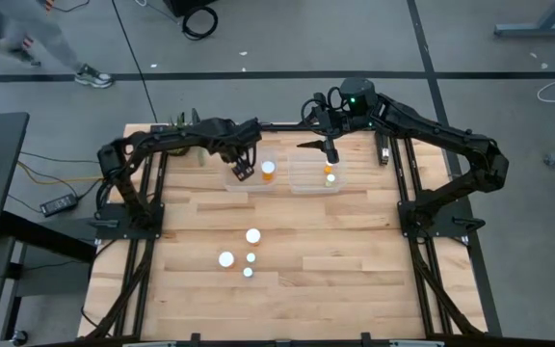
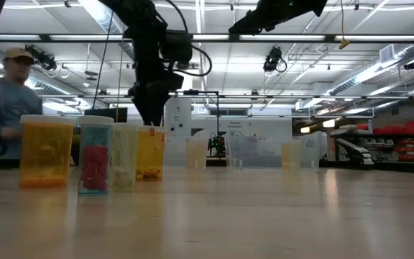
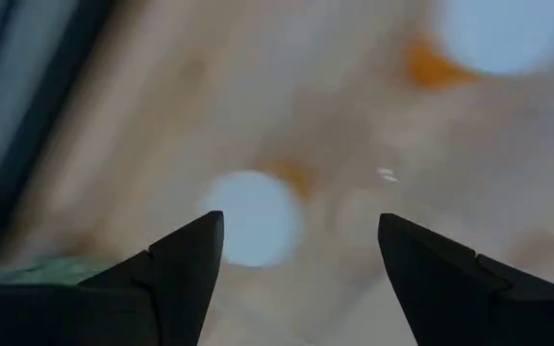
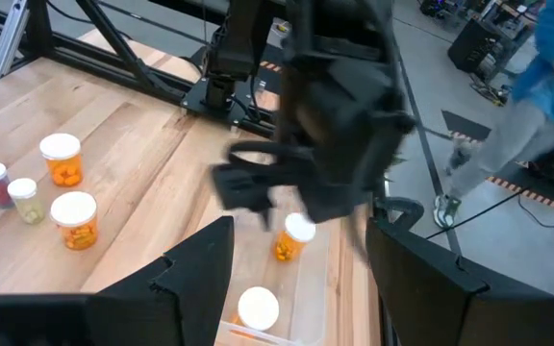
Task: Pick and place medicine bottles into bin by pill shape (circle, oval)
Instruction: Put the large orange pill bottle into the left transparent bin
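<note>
Standing upright on their bases, caps up and long axes vertical, four medicine bottles (image 1: 252, 236) wait in a loose cluster at mid-table, well apart from the two clear bins at the far edge. The left bin (image 1: 251, 183) already holds bottles, one showing at (image 1: 268, 170); the right bin (image 1: 314, 182) holds two more.

The left gripper (image 1: 244, 170) hovers over the left bin, fingers apart and empty, a white cap just below in its wrist view (image 3: 251, 217). It looks to be at a drop or just past it.

The right gripper (image 1: 330, 154) hangs above the right bin, its fingers also spread with nothing between them.

To do this well, the left gripper should rise straight up clear of the bin wall before travelling, then come down vertically over a single cap in the cluster, straddling the body without nudging its close neighbours.
</note>
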Robot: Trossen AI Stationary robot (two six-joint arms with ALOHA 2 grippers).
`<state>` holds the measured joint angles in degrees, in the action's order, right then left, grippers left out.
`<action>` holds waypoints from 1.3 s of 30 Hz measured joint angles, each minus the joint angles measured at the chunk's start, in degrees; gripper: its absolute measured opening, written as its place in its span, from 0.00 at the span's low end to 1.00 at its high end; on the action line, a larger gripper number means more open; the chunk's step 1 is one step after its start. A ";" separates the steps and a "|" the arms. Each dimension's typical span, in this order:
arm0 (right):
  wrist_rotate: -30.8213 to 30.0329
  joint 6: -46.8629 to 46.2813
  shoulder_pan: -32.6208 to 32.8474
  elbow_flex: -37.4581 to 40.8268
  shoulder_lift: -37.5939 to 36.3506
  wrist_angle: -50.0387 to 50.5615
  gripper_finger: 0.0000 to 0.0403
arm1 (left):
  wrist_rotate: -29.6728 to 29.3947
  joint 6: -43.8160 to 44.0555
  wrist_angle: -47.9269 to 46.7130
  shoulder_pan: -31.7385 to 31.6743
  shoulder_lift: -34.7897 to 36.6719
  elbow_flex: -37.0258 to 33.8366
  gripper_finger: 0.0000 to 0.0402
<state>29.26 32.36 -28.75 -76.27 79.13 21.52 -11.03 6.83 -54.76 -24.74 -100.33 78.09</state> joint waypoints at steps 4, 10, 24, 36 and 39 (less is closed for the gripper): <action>0.00 0.05 -0.02 0.00 0.02 0.00 0.61 | 4.71 1.45 -1.02 5.50 0.00 0.08 0.69; 0.00 0.20 0.00 0.00 0.02 0.00 0.61 | 4.94 4.71 -1.74 15.20 0.00 0.08 0.65; 0.00 -0.95 0.04 0.00 0.01 -0.46 0.61 | 4.66 18.31 4.05 26.16 0.00 0.08 0.66; 0.02 -2.38 0.06 0.00 0.00 -0.46 0.61 | 6.00 24.33 5.23 30.54 -0.96 0.06 0.78; 0.02 -2.36 0.06 0.00 0.00 -0.46 0.61 | 5.99 27.15 5.29 32.02 -0.92 0.06 0.78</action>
<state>29.28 30.00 -28.69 -76.27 79.13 21.06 -5.04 33.99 -49.47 7.28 -101.25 78.15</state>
